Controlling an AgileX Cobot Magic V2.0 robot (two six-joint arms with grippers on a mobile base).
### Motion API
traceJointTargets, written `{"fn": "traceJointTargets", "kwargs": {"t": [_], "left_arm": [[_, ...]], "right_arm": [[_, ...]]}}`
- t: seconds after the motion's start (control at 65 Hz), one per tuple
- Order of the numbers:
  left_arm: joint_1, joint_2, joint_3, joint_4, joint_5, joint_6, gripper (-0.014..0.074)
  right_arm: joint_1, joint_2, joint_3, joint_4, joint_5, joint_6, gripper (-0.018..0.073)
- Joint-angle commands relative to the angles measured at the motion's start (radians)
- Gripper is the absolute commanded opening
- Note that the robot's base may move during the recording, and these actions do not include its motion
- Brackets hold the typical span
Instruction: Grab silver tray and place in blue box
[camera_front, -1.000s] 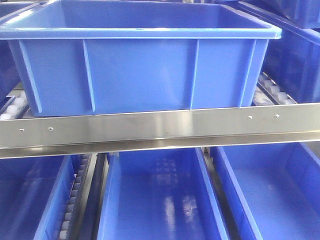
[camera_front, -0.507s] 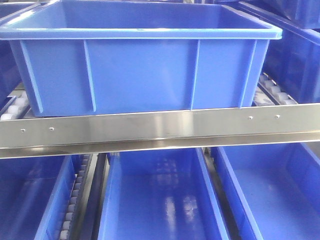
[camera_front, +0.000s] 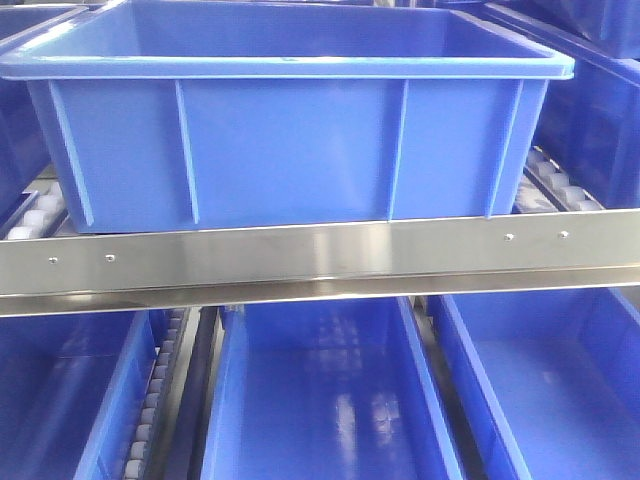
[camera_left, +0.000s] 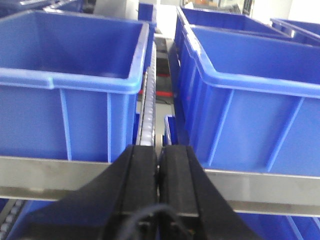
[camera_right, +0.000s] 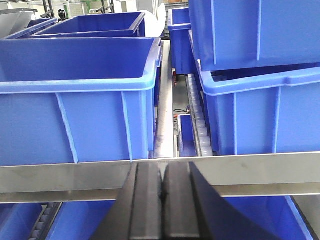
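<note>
No silver tray shows in any view. A large blue box (camera_front: 290, 130) stands on the upper rack level behind a steel rail (camera_front: 320, 258); its inside is partly visible in the front view. My left gripper (camera_left: 158, 152) is shut and empty, facing the gap between two blue boxes (camera_left: 70, 85) (camera_left: 250, 95). My right gripper (camera_right: 163, 172) is shut and empty, facing the steel rail (camera_right: 240, 172) and the gap beside a blue box (camera_right: 80, 100). Neither gripper shows in the front view.
Open blue bins (camera_front: 320, 400) (camera_front: 550, 380) (camera_front: 60, 400) sit on the lower level. Roller tracks (camera_front: 155, 400) (camera_left: 148, 100) run between boxes. Stacked blue boxes (camera_right: 260, 75) stand at the right of the right wrist view.
The front view has shifted slightly: the box and rail appear a little further right and lower than before. No grippers enter that view.
</note>
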Motion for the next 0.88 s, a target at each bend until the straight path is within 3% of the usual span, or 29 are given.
{"fn": "traceJointTargets", "kwargs": {"t": [0.0, 0.861], "left_arm": [[0.001, -0.018, 0.018, -0.007, -0.111, 0.000, -0.0006], [0.001, -0.018, 0.020, -0.007, -0.109, 0.000, -0.0006]], "right_arm": [[-0.007, -0.018, -0.018, -0.014, -0.086, -0.007, 0.0050], [-0.007, -0.018, -0.018, -0.014, -0.086, -0.007, 0.0050]]}}
